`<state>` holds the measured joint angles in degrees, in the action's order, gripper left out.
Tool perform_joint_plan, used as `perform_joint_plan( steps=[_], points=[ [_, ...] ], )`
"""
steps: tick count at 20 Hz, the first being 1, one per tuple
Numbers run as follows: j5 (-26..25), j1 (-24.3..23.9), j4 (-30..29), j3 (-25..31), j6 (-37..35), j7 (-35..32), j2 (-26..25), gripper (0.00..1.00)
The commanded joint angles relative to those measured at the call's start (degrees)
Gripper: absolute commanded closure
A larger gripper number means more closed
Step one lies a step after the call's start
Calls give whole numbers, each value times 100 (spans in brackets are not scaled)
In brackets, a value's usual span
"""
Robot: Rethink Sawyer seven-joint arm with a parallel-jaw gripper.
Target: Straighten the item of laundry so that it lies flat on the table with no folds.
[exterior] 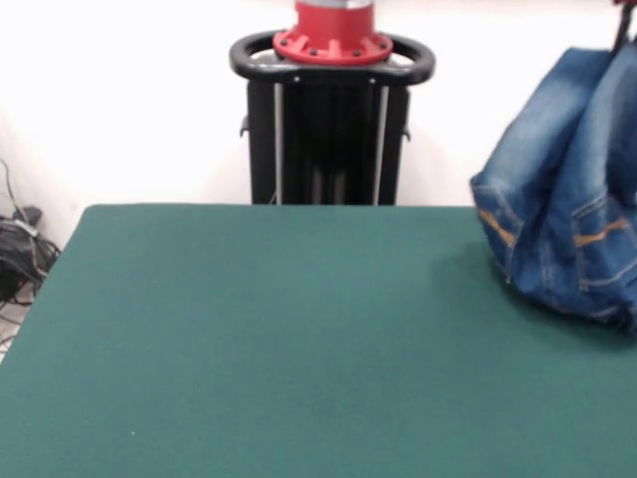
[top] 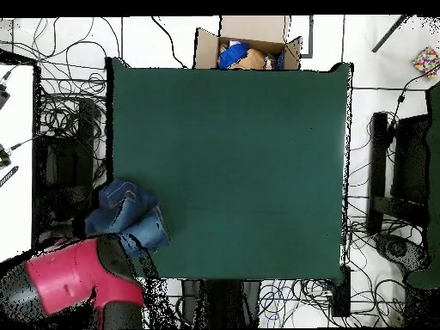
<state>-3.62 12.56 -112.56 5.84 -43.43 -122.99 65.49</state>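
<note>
Gripper: the fingers are being hidden in both views, so whether they are spread or pressed together cannot be told. In the front view only a thin dark sliver is being shown at the top right corner, directly above the cloth. In the overhead view the red and black arm (top: 82, 279) is being shown at the lower left, reaching over the table's corner.

Jeans (exterior: 567, 189): the blue denim is being held up off the surface, bunched and hanging in long vertical folds at the right edge of the front view. Orange stitching is being shown on a pocket and along a seam. The lowest part is being seen just at or above the table (exterior: 279, 339); contact cannot be confirmed. In the overhead view the jeans (top: 129, 215) are being seen as a crumpled blue mass at the table's (top: 241, 163) left edge near the robot's side, partly overhanging it and touching the upper end of the arm.

Pedestal (exterior: 328, 119): black column with a red collar, being shown behind the far edge.

Cardboard box (top: 249, 43): being shown beyond the table's far edge in the overhead view, with coloured items inside.

Cables (top: 51, 129): being shown strewn over the floor on both sides.
</note>
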Motion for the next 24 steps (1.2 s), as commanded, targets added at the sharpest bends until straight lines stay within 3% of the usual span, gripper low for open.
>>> perform_joint_plan(
  steps=[1, 7, 14, 24],
  points=[
    [-599, -604, 422, -197, 504, -336, -992, 100],
    [-1062, -1145, 582, -35, 823, 130, -1244, 100],
    [-1263, -1989, 688, 511, 664, 857, -1272, 100],
    [-1661, -3030, 1289, 1291, 184, 1814, -1652, 100]
  ],
)
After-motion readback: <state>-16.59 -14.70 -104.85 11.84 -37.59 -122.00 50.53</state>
